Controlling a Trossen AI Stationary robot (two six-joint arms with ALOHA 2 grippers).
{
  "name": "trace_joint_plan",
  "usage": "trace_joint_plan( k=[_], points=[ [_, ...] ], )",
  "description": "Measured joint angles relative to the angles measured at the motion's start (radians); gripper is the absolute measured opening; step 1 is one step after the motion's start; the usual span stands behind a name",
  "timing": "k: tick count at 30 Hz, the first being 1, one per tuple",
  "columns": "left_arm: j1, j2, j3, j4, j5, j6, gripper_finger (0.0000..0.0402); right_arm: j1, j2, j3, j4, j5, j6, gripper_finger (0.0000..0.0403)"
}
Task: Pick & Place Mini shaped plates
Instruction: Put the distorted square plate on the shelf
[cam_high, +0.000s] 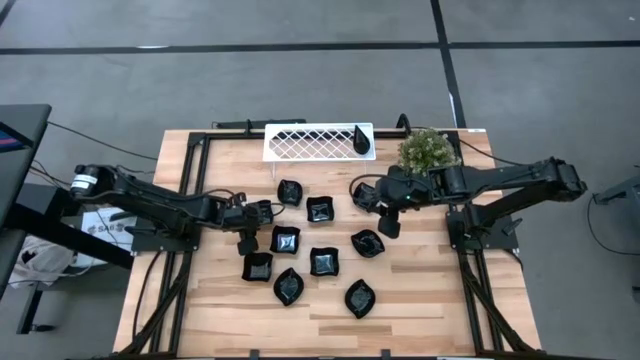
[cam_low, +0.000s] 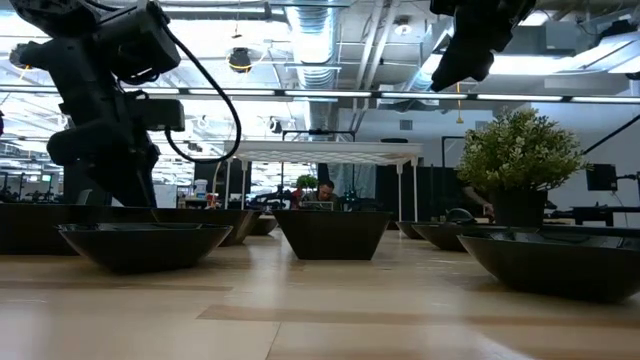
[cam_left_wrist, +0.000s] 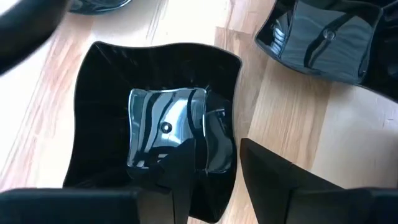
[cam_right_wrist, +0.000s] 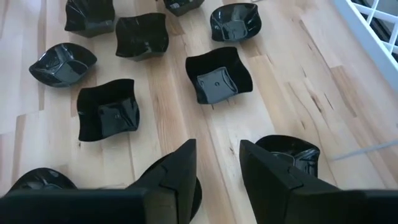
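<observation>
Wood-slat tabletop is filling your high view, w/ grey floor around it and an open ceiling w/ pipes showing in the low view. You're seeing the mini shaped plates clustering mid-table: ten loose ones, plus one dark teardrop sitting on the white lattice tray at the far edge. A small potted plant is standing near the tray's right end.

Left gripper is hovering over the square plate at the cluster's left side; in the left wrist view one finger is overlapping the plate's rim and the other is over bare wood, jaws standing apart, nothing clamped. Whether that finger is touching the rim, you can't tell.

Right gripper is hanging just right of the cluster; fingers parted, empty, w/ two plates partly hiding behind them in the right wrist view.

Low view is showing the right gripper's tip hanging up top and the left gripper reaching down to the plates; plates are reading only as dark silhouettes.

Open room: near edge and right side of the table are lying bare.
</observation>
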Motion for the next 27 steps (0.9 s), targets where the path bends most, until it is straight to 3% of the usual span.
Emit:
trace_joint_plan(
  k=[27],
  points=[
    [0.0,-0.003,0.0,0.039,0.0,-0.002,0.0131,0.0,0.0,0.001,-0.001,0.0,0.0,0.0118]
  ],
)
